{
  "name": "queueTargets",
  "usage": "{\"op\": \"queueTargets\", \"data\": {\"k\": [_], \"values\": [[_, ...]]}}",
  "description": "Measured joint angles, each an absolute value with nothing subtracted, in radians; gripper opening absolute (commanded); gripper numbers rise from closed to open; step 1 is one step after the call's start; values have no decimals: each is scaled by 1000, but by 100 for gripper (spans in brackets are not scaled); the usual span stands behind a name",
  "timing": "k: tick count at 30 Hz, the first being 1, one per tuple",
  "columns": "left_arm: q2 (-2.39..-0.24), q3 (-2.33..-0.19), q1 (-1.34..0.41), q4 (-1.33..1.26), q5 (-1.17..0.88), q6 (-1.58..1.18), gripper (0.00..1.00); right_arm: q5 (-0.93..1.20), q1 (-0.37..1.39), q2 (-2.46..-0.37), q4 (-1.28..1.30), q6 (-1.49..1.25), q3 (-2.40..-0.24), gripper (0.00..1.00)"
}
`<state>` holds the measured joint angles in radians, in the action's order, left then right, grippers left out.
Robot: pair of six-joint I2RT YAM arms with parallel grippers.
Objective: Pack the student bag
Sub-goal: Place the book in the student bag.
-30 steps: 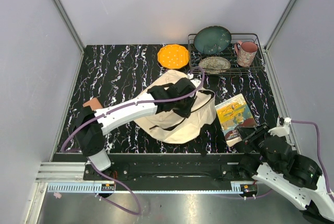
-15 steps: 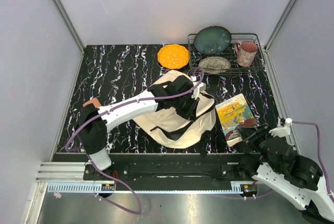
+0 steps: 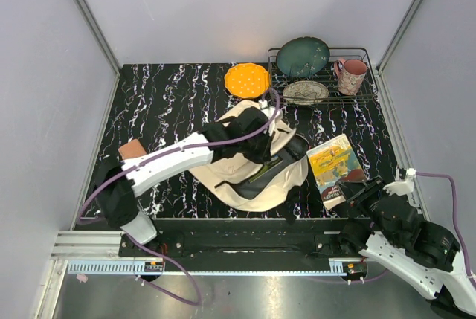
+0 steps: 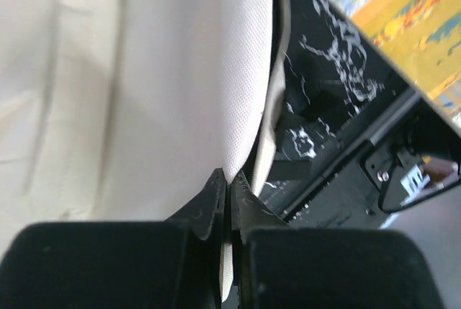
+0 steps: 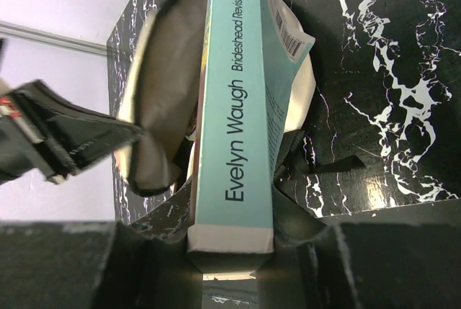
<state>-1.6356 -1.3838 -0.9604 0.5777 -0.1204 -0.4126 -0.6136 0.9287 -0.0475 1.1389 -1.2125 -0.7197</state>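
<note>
The student bag (image 3: 249, 185), a large cream backpack, is seen slumped at the middle of the black marbled table (image 3: 163, 103), its mouth turned toward the near right corner and its grey lining (image 5: 148, 154) exposed. A fold of its cream rim (image 4: 245, 107) is clamped flat between the closed jaws of the left gripper (image 4: 229, 181), which is reached across the bag from the left and by which the opening appears to be held up. To the right of the bag, a paperback (image 5: 234, 107) with a teal spine and a yellow cover is gripped at its near end by the right gripper (image 5: 230, 248), its far end pointed toward the back of the table. The step in hand is judged to be the loading of this book, with the bag held open for it. For the next move, the book would need to be carried forward and to the left, lined up with the gap, and slid in under the raised rim without the fabric being dragged out of the other pincer. Beyond the bag, an orange plate (image 3: 247, 79) is laid near the back edge.
</note>
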Motion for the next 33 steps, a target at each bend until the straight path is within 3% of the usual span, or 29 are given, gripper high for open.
{"op": "queueTargets", "data": {"k": [7, 12, 22, 33], "values": [[-1436, -1384, -951, 601, 154, -430, 0, -548, 929, -49, 1082, -1184, -715, 0], [-1349, -1383, -947, 605, 274, -430, 0, -418, 928, -143, 883, -1180, -636, 0], [-1327, -1351, -947, 617, 293, -439, 0, -215, 929, -406, 451, -1262, -431, 0], [-1327, -1340, -947, 611, 276, -458, 0, -120, 929, -369, 259, -1235, -422, 0]]}}
